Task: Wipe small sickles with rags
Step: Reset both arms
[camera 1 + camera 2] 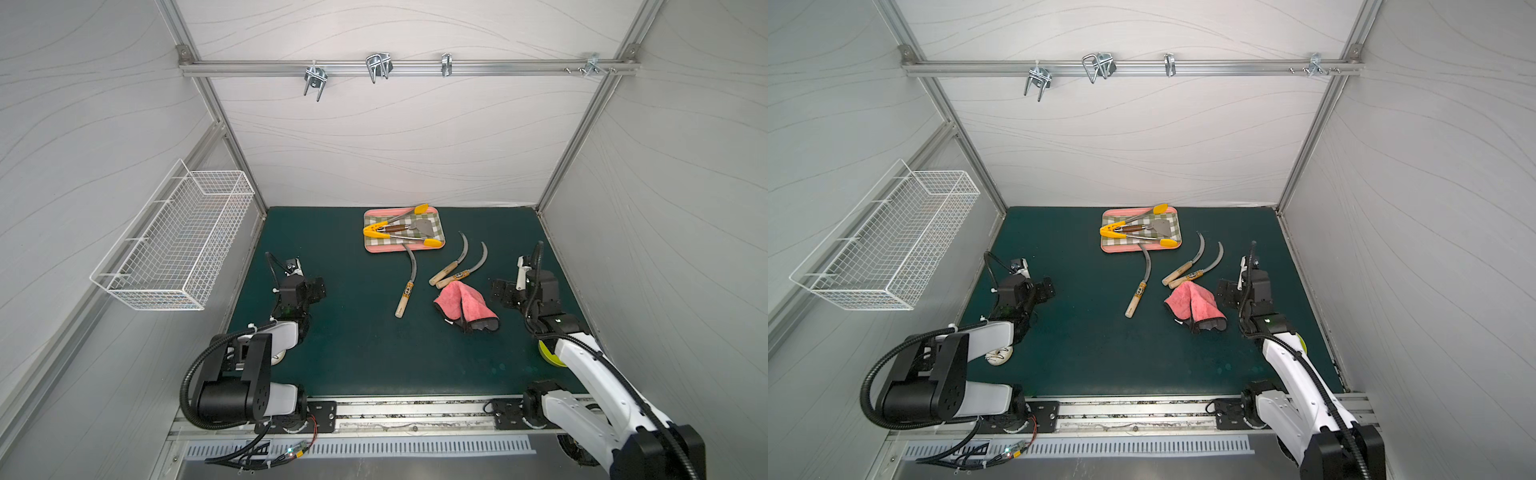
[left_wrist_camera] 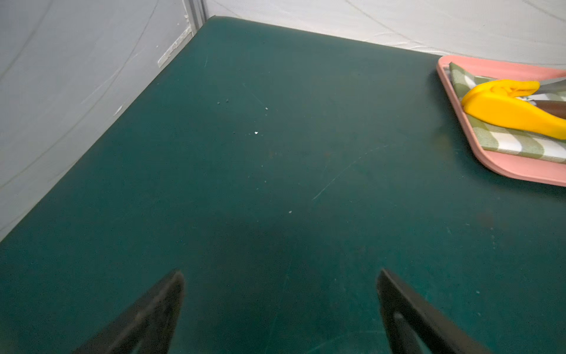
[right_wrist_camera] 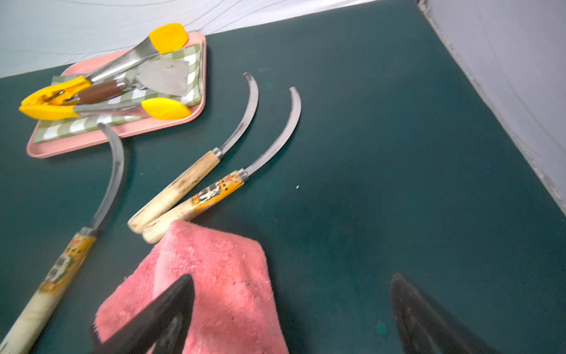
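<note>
The worktop (image 1: pixel 374 357) gives me plenty of open green across its near half and its whole left side. The right side is tighter, since the right arm works close to the right wall.

The tray (image 1: pixel 432 248) sits far centre, and I judge it the first snag. The lone sickle (image 1: pixel 409 286) lies just near of it with its blade tip touching the near rim, so pulling carelessly on that handle could hook or shove the tray.

The rag (image 1: pixel 465 305) lies crumpled right of centre. Its far corner rests on the handle end of the right sickle (image 1: pixel 461 275). Lifting the cloth straight up may drag that sickle.

The middle and right sickles' handles lie touching, side by side, so pinching one will likely roll the other. The thin blades lie flat and look hard to hold steady.

The right jaws are spread wide and empty, just right of the rag. The left jaws are also released, over bare worktop at the left, well apart from everything.
</note>
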